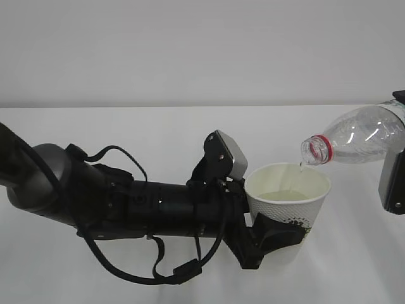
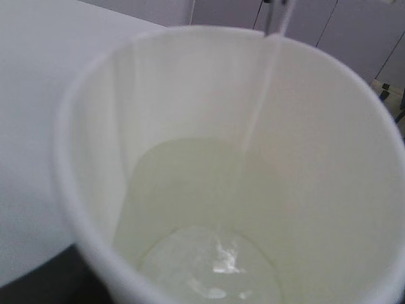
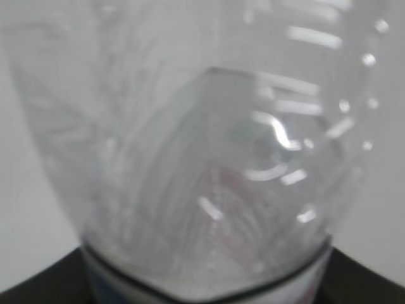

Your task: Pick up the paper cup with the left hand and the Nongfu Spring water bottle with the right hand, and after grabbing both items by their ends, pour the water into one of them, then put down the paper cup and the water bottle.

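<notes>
1. We see the cup [image 1: 288, 199] standing upright over the white tabletop [image 1: 354, 266], right of centre in the exterior view, its mouth open upward.
2. The water [image 2: 212, 263] pools in the bottom of the cup, pale and shallow, and in the left wrist view a thin stream [image 2: 259, 107] runs down from above the far rim into the pool.
3. The bottle [image 1: 357, 136] lies tilted nearly level above and to the right of the cup, its open neck with the red ring pointing down-left just over the cup's far rim (no cap on it).
4. The left hand [image 1: 272, 237] is clamped around the lower part of the cup, its black fingers [image 1: 281, 231] wrapping the side by the black logo.
5. The right hand [image 1: 392, 180] enters at the right edge and is closed on the bottle's base end; the right wrist view shows only the clear ribbed body close up, with the dark hand along the bottom edge.
6. The left arm [image 1: 126, 202] stretches in from the left, cables looping beneath it.
</notes>
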Motion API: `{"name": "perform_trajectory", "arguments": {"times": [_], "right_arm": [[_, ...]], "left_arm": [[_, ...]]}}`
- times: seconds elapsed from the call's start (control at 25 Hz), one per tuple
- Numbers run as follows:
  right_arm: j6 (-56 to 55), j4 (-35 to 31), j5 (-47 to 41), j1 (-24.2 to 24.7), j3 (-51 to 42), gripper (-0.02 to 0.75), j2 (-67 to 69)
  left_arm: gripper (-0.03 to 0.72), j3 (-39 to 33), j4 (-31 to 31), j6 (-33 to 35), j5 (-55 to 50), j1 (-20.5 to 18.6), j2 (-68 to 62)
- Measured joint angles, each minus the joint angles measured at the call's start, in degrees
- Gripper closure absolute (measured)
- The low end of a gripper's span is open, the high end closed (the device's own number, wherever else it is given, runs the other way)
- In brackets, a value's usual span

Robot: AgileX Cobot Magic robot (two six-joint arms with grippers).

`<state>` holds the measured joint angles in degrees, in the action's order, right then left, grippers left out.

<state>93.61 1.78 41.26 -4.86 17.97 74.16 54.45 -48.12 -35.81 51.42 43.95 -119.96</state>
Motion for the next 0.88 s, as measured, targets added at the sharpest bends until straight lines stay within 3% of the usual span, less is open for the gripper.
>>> {"name": "perform_trajectory", "arguments": {"times": [0.88], "right_arm": [[0.00, 0.00, 0.19, 0.00, 0.00, 0.335, 0.00]], "left_arm": [[0.199, 0.00, 0.00, 0.00, -0.13, 0.00, 0.00]]}}
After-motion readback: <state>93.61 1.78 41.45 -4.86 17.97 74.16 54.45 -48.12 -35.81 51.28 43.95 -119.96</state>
